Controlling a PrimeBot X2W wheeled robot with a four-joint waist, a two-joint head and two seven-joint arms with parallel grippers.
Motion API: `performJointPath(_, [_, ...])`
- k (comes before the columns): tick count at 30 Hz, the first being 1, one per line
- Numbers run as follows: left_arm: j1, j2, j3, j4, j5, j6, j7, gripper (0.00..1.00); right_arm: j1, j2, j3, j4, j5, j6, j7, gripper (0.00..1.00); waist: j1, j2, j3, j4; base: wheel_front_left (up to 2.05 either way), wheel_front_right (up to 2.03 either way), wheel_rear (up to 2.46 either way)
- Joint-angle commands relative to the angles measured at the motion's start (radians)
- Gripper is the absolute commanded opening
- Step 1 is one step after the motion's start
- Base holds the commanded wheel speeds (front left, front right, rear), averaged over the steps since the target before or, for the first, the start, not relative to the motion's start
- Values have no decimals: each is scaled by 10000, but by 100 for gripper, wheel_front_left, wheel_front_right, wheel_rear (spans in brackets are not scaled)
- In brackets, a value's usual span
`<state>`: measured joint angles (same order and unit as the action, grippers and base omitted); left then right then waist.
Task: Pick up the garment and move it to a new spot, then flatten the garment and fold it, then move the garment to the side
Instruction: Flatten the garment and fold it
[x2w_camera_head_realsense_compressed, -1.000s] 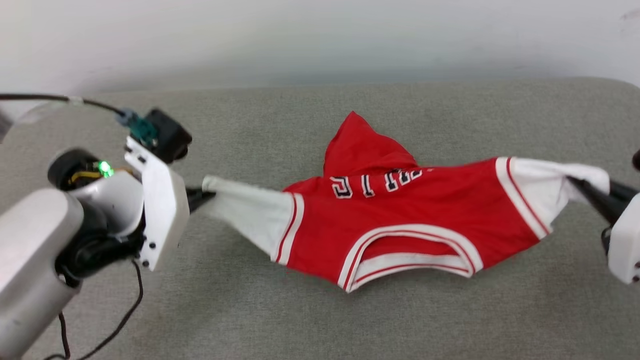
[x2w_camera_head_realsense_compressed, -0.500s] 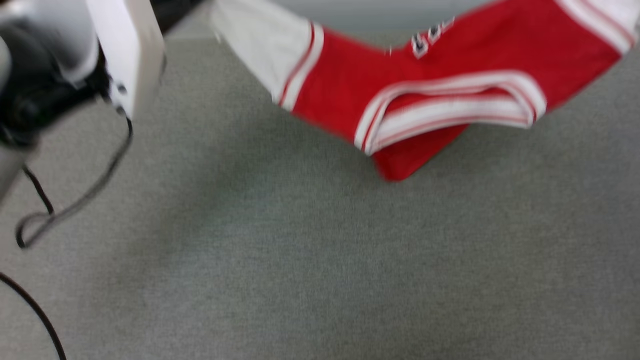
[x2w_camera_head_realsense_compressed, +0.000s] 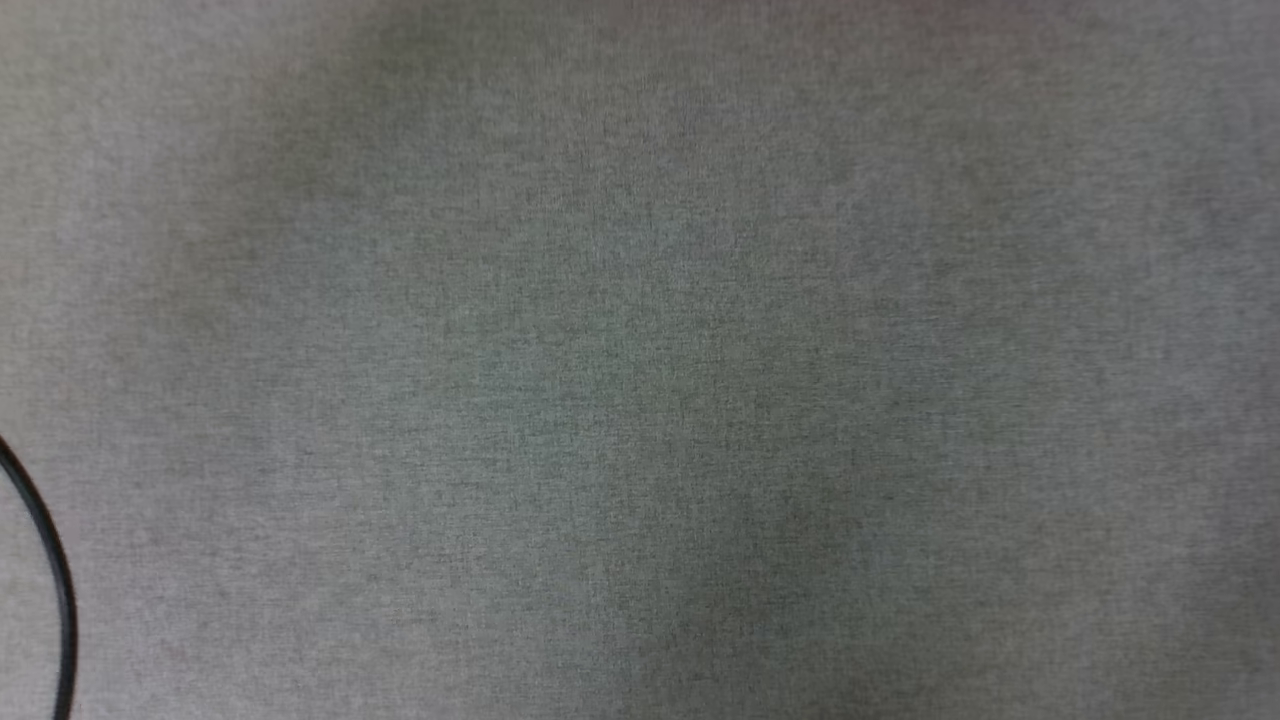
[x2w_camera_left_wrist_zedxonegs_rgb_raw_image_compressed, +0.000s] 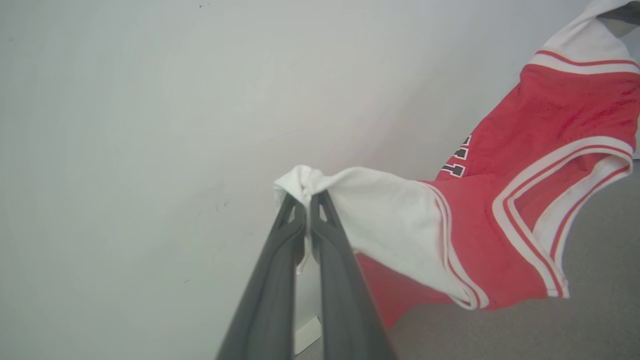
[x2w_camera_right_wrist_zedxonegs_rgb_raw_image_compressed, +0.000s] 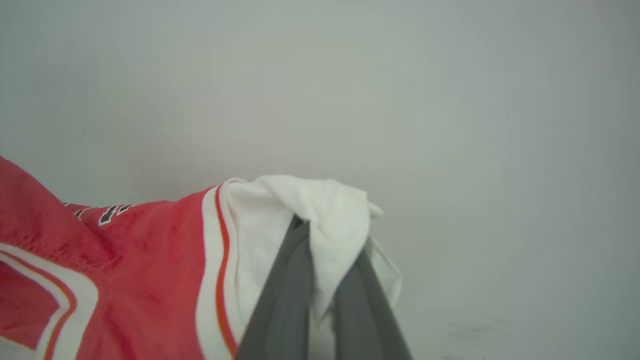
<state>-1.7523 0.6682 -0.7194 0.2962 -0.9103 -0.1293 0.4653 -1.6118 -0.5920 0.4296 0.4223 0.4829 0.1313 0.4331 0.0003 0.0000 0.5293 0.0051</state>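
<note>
The garment (x2w_camera_left_wrist_zedxonegs_rgb_raw_image_compressed: 525, 200) is a red jersey with white sleeves, striped trim and black-and-white lettering, hanging in the air between my two grippers. In the left wrist view my left gripper (x2w_camera_left_wrist_zedxonegs_rgb_raw_image_compressed: 306, 202) is shut on the bunched end of one white sleeve, and the red body stretches off to the right above the grey surface. In the right wrist view my right gripper (x2w_camera_right_wrist_zedxonegs_rgb_raw_image_compressed: 327, 225) is shut on the other white sleeve of the garment (x2w_camera_right_wrist_zedxonegs_rgb_raw_image_compressed: 125, 260), whose cloth drapes over both fingers and hides their tips.
The head view looks straight down at a grey fabric surface (x2w_camera_head_realsense_compressed: 640, 380) with a soft shadow across it. A black cable (x2w_camera_head_realsense_compressed: 50, 580) curves in at the lower left edge. A pale wall (x2w_camera_left_wrist_zedxonegs_rgb_raw_image_compressed: 150, 125) stands behind the lifted jersey.
The jersey has been lifted off the grey surface by both sleeves. The head camera has tilted down, so jersey and arms have left its view.
</note>
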Motion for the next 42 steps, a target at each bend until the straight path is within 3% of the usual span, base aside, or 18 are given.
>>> performJointPath(1, [-611,-64,9,289,-86,-5,-342,0,-742,240,48,358,-134,-9,-245,0,-3,0,388,58,0,0,0])
performJointPath(10, [-1830,120,-745,1332,-359,6,-1630,0,-2824,857,667,2251,-479,-10,-1337,0,-3,0,643,230,0,0,0])
performJointPath(19, [-1081,533,-1903,1814,-875,6,-2918,0,-2085,1142,2077,3741,46,-10,-2420,0,-3,0,636,330,0,0,0])
performJointPath(28, [1477,926,-2828,2195,-1749,5,-4715,0,513,1318,3123,4846,1234,-10,-3654,0,-3,0,-372,360,0,0,0])
performJointPath(36, [4359,1275,-3273,2272,-2575,13,-6009,0,2975,1084,4060,4610,2387,-10,-4292,0,-3,0,-1352,323,0,0,0])
performJointPath(41, [6724,1573,-3543,1935,-3087,370,-6774,0,4764,638,4855,4103,3017,-10,-4631,0,-3,0,-2068,254,0,0,0])
performJointPath(42, [7647,1712,-3581,1619,-3320,605,-6985,0,5468,445,5148,3863,3224,-10,-4752,0,-3,0,-2360,259,0,0,0])
